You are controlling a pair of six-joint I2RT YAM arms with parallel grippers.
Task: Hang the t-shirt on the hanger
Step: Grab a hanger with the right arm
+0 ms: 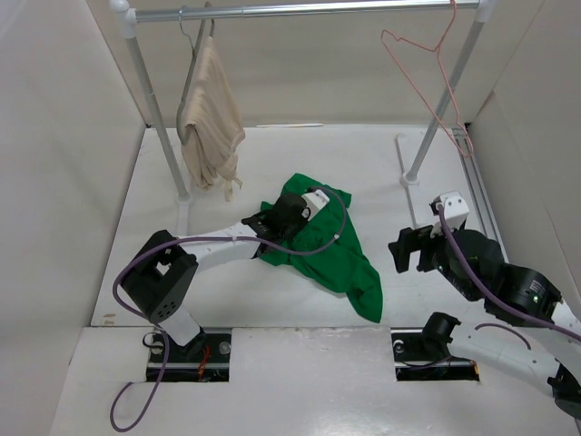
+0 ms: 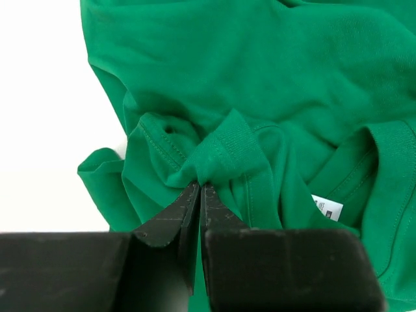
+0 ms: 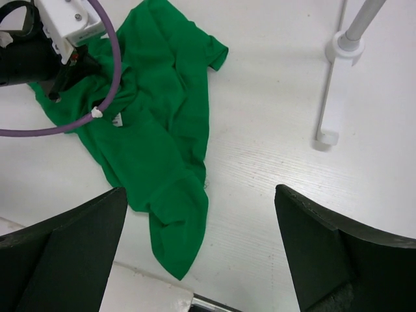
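The green t-shirt (image 1: 336,259) lies crumpled on the white table; it also shows in the right wrist view (image 3: 162,130). My left gripper (image 1: 270,221) sits on its left part and is shut on a ribbed fold of the t-shirt (image 2: 224,153), pinched between the fingertips (image 2: 200,188). A white label (image 2: 326,208) shows to the right of the fold. The pink hanger (image 1: 427,68) hangs from the right end of the rail. My right gripper (image 1: 410,249) is open and empty above the table, right of the t-shirt (image 3: 201,214).
A clothes rail (image 1: 309,11) crosses the back on two posts with feet (image 1: 413,177). A beige garment (image 1: 211,118) hangs on a grey hanger at the rail's left. White walls enclose the table on both sides.
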